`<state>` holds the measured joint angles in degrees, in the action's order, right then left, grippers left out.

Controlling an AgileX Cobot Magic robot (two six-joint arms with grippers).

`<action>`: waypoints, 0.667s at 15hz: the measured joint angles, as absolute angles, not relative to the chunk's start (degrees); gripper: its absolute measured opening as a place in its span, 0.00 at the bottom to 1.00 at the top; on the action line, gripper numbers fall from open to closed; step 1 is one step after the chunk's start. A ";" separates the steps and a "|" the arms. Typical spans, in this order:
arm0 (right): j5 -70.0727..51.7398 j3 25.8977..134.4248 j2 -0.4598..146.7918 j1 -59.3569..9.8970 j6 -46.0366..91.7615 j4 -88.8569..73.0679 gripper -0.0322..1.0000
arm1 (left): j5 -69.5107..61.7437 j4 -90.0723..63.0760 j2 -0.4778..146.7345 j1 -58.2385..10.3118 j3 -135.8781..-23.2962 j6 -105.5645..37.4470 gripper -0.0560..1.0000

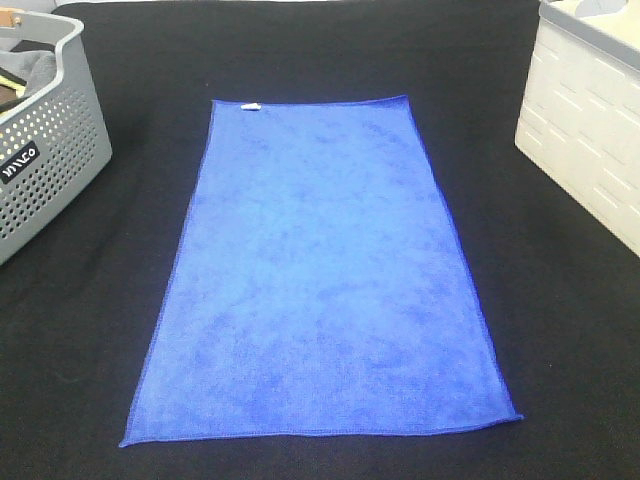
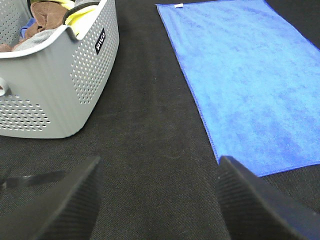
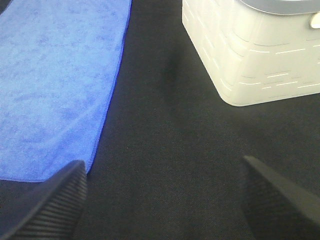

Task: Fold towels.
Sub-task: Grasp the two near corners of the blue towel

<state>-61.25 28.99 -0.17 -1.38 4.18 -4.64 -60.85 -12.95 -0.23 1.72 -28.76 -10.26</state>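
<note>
blue towel (image 1: 320, 270) flat on black table (image 1: 560, 330); grey basket (image 1: 50, 160) left, white basket (image 1: 590, 130) right.

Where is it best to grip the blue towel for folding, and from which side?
The blue towel lies flat and spread, so only its hem can be pinched. Probably best: the left gripper takes the near left corner from outside, the right gripper the near right corner likewise.

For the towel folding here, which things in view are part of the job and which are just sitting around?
Part of the job:
blue towel, spread flat
left tool and right tool, both open and empty

Just lying about:
grey basket, with clothes inside
white basket
black table cover
</note>
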 joint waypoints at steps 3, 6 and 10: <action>-61.25 28.99 -0.17 -1.38 4.18 -4.64 0.79 | -60.85 -12.95 -0.23 1.72 -28.76 -10.26 0.65; -61.25 28.99 -0.17 -1.38 4.18 -4.64 0.79 | -60.85 -12.95 -0.23 1.72 -28.76 -10.26 0.65; -61.25 28.99 -0.17 -1.38 4.18 -4.58 0.79 | -57.93 -15.18 -0.23 1.72 -29.16 -10.20 0.65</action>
